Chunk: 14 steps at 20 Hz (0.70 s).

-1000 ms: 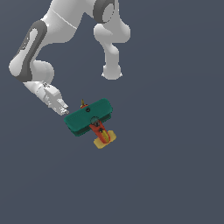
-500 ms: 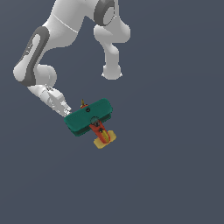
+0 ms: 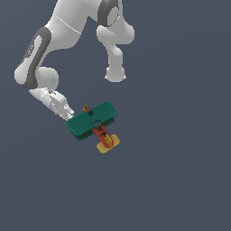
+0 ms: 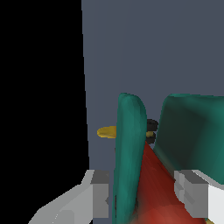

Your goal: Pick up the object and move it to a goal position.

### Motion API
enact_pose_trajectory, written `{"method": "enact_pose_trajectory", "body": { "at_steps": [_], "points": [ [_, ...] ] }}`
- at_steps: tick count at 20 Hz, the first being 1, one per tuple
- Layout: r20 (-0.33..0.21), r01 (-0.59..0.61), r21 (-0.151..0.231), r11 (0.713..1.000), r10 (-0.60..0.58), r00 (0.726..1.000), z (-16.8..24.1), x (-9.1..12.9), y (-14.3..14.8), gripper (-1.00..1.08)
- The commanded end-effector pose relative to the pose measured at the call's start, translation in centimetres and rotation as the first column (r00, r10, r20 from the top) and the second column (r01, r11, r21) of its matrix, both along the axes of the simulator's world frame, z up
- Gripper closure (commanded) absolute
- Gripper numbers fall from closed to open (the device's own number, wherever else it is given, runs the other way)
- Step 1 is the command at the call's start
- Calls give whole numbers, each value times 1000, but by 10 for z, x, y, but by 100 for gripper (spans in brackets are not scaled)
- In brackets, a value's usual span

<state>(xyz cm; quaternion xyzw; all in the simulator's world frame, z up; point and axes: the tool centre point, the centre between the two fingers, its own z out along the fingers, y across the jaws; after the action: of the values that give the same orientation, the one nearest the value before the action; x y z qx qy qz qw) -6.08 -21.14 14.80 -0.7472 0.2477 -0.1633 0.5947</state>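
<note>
Straddling the toy biplane (image 4: 144, 175), the fingers (image 4: 98, 194) are standing one on each side of its nearer teal wing and red body in the wrist view, the other pad (image 4: 190, 192) sitting on the far side of the body. They are spread fairly wide around it; a thin gap seems to be showing between the first pad and the wing edge, so I cannot tell whether they are gripping yet or only bracketing the toy. My judgement is that the arm is coming in from the side this way because the body and one wing together are giving the pads something narrow enough to close on, where the broad wing tops would not.

In the exterior view the gripper (image 3: 67, 113) is meeting the biplane (image 3: 92, 124) at the wing end on the exterior view's left, with the white arm (image 3: 58, 36) arching up and away from the biplane behind it. The yellow tail (image 3: 108, 143) is pointing away from the arm's base, and the brownish nose (image 3: 85, 107) is peeking out past the wings on the base side.

Much is being hidden. The fingertips are disappearing against the wing in the exterior view. A black band is blanking one side of the wrist view. Whether the biplane is resting on the grey floor (image 3: 180, 180) or hanging just above it cannot be told, since no shadow is showing. No goal marker is showing anywhere.
</note>
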Motion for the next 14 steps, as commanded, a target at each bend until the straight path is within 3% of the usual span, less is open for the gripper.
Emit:
{"method": "enact_pose_trajectory", "body": {
  "at_steps": [1,14],
  "points": [
    [0,-2,4,1000,2,1000,1,1,1,-20],
    [0,-2,4,1000,2,1000,-7,18,29,-20]
  ]
}}
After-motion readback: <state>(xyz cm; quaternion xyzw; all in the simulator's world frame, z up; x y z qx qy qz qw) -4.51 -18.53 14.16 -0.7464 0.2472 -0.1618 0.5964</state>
